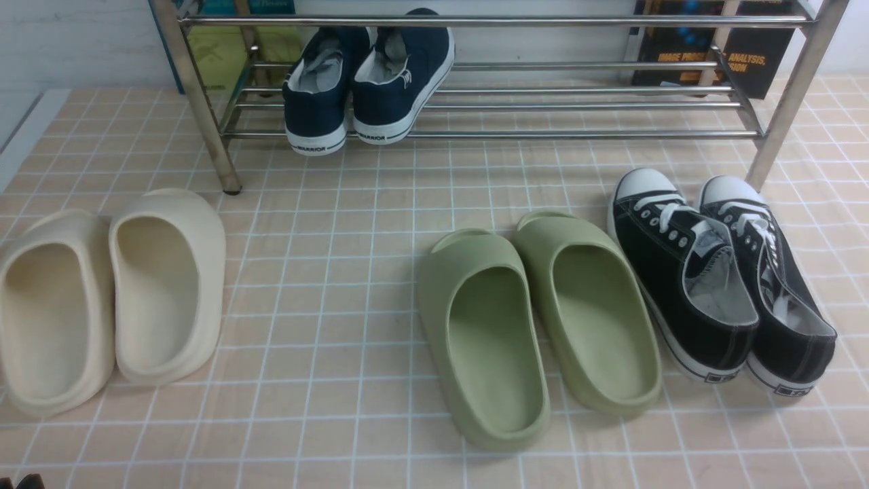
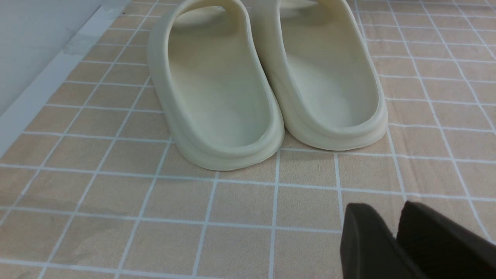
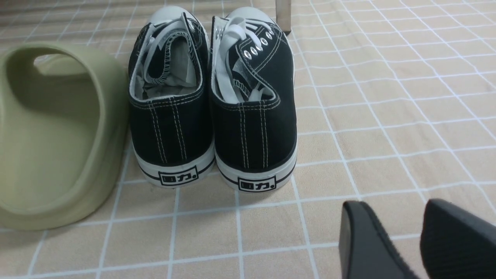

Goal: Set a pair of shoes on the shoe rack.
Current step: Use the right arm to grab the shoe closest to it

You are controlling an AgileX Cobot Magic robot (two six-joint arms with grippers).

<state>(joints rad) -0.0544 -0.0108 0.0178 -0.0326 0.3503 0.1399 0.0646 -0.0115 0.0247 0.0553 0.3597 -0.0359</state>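
pair of shoes (image 1: 723, 282): black canvas low-tops, white rubber toe caps, white laces through metal eyelets, white soles with a black stripe, pale stitching up the heels, a boxed label on each heel strip. standing side by side and touching on the tiled floor (image 1: 339, 272), at the robot's right, just in front of the right front leg of the shoe rack (image 1: 475, 20), not on it. toes toward the rack, heels toward the robot; long axes running front to back, skewed a little so that the toes lean left in the front view. just beside the green slides (image 1: 489, 339), on the right of them. from the right wrist, heels turned toward the right gripper (image 3: 395, 205); gripper near the heels on the robot's side of them, not touching, fingers clearly parted, nothing between. left gripper (image 2: 383, 207) well apart from the pair, over by the cream slides (image 2: 217, 85), fingers parted only narrowly, holding nothing.
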